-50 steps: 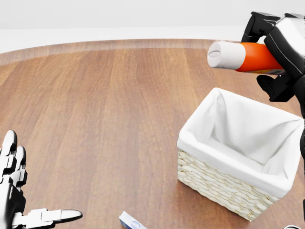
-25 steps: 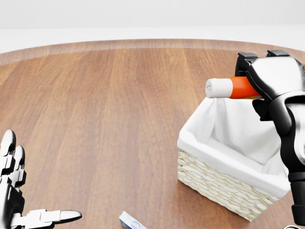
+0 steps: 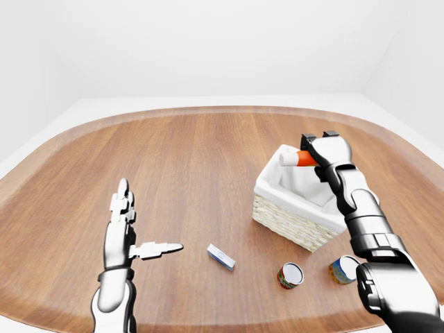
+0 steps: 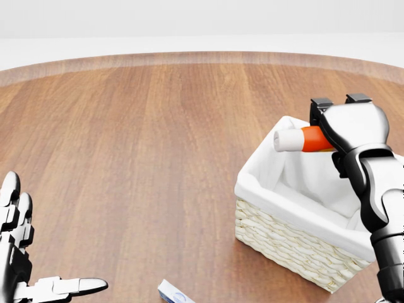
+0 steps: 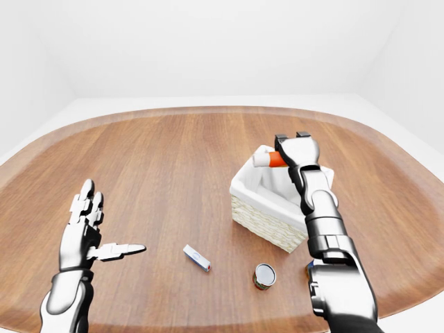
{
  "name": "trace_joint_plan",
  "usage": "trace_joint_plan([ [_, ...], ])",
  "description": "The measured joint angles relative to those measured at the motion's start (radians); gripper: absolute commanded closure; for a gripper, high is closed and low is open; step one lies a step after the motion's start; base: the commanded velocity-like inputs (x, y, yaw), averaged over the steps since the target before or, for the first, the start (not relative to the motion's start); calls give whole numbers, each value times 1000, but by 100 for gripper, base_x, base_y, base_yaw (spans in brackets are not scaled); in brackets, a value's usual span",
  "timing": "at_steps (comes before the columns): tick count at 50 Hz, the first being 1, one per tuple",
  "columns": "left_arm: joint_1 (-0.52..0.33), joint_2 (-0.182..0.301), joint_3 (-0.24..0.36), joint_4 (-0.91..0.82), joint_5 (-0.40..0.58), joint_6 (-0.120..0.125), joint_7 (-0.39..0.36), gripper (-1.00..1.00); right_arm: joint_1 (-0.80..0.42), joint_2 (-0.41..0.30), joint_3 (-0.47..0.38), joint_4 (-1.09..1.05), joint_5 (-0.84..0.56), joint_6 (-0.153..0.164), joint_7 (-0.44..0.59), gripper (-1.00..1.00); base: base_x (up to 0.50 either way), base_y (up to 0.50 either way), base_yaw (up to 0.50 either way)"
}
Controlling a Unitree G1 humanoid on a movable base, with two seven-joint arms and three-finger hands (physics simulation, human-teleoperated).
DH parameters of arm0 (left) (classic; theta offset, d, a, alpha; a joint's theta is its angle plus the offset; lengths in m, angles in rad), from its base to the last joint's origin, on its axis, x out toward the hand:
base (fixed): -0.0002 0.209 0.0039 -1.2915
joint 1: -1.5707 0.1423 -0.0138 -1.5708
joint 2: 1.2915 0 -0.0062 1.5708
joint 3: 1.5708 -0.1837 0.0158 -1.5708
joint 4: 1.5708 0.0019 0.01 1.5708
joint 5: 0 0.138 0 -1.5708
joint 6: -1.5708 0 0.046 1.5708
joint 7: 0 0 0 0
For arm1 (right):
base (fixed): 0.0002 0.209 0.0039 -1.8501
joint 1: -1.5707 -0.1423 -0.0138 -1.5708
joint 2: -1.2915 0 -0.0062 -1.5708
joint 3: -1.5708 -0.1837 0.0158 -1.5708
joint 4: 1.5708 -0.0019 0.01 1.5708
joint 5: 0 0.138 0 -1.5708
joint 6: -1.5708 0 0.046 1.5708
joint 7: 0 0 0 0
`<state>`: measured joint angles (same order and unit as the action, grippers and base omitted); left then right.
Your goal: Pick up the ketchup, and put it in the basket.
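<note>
The ketchup point(image 4: 302, 139) is an orange-red bottle with a white cap, lying sideways with the cap pointing left. My right hand point(image 4: 344, 134) is shut on its body and holds it just over the far rim of the basket point(image 4: 287, 249), a wicker box with a white cloth lining at the head view's right. In the left-eye view the ketchup point(image 3: 295, 158) sits at the basket's top edge. My left hand point(image 4: 25, 265) is open at the head view's bottom left, fingers spread, holding nothing.
A small white and blue box point(image 3: 220, 257) lies on the wooden table point(image 3: 194, 166) between my hands. Two cans point(image 3: 290, 275) point(image 3: 343, 269) stand below the basket in the left-eye view. The table's rounded edge runs along the top.
My right hand has carried the ketchup down and leftward, from above and right of the basket to just over its far rim. The left hand has stayed put.
</note>
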<state>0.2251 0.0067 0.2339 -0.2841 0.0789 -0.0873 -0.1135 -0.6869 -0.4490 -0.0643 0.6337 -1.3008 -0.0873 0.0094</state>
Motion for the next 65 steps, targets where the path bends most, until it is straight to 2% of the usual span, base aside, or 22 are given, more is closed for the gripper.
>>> trace_joint_plan([
  [10, -3, 1, -2, 10, 2, 0, 2, -100, -53, -23, 26, 208, 3, 0, -132, 100, 0, 0, 0],
  [23, -4, 3, -1, 12, 0, 0, 2, -100, -89, -31, 59, 365, 11, 0, -236, 100, 0, 0, 0],
  [65, -1, 1, 3, 5, -4, 0, -4, -100, -137, -3, 118, 599, 39, 0, -397, 100, 0, 0, 0],
])
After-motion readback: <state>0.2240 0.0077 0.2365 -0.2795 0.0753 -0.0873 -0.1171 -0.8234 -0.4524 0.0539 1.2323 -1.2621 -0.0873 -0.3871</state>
